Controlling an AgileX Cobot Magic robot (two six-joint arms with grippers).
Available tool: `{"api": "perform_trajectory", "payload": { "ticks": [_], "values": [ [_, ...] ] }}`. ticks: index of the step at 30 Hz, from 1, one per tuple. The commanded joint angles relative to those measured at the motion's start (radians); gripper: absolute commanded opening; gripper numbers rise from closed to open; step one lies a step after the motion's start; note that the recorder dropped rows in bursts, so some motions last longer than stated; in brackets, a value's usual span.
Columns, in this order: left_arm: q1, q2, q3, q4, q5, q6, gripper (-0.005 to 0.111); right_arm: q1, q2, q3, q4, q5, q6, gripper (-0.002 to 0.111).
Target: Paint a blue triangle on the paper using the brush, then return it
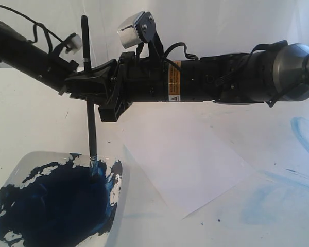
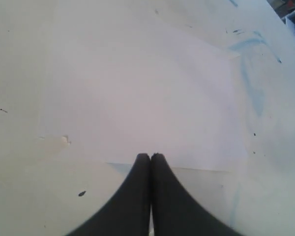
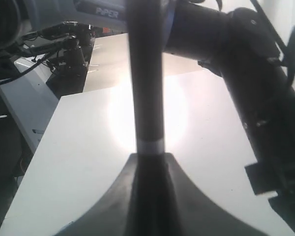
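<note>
Exterior view shows the right gripper (image 1: 90, 82) clamping the brush (image 1: 91, 131), tip in the paint tray (image 1: 117, 194); right wrist view shows a "PiPER" label (image 3: 106, 10); left gripper (image 2: 150, 156) closed, empty.

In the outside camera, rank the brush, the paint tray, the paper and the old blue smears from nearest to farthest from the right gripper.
1. Brush: held upright in the right gripper.
2. Paint tray: directly below, with the brush tip in it.
3. Paper: just right of the tray.
4. Blue smears: far right of the table.
</note>
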Motion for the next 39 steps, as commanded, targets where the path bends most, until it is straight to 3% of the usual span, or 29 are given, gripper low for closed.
{"api": "perform_trajectory", "payload": {
  "ticks": [1,7,15,19,29,39],
  "values": [
    [-0.047,0.067,-0.072,0.013,0.03,-0.027,0.0,0.0,-0.01,0.0,0.006,-0.007,-0.004,0.0],
    [-0.092,0.13,-0.117,0.014,-0.034,-0.032,0.0,0.0,-0.018,0.0,0.006,0.014,-0.004,0.0],
    [-0.103,0.165,-0.127,0.017,-0.06,-0.032,0.0,-0.009,-0.085,0.002,-0.004,0.105,0.073,0.0],
    [-0.103,0.166,-0.127,0.017,-0.072,-0.032,0.0,-0.064,-0.141,0.002,-0.077,0.14,0.125,0.0],
    [-0.105,0.166,-0.127,0.015,-0.093,-0.032,0.0,-0.289,-0.179,0.002,-0.042,0.22,0.124,0.0],
    [-0.172,0.171,-0.127,0.066,-0.183,-0.032,0.0,-0.352,-0.087,0.002,0.148,0.188,-0.041,0.0]
  ]
}}
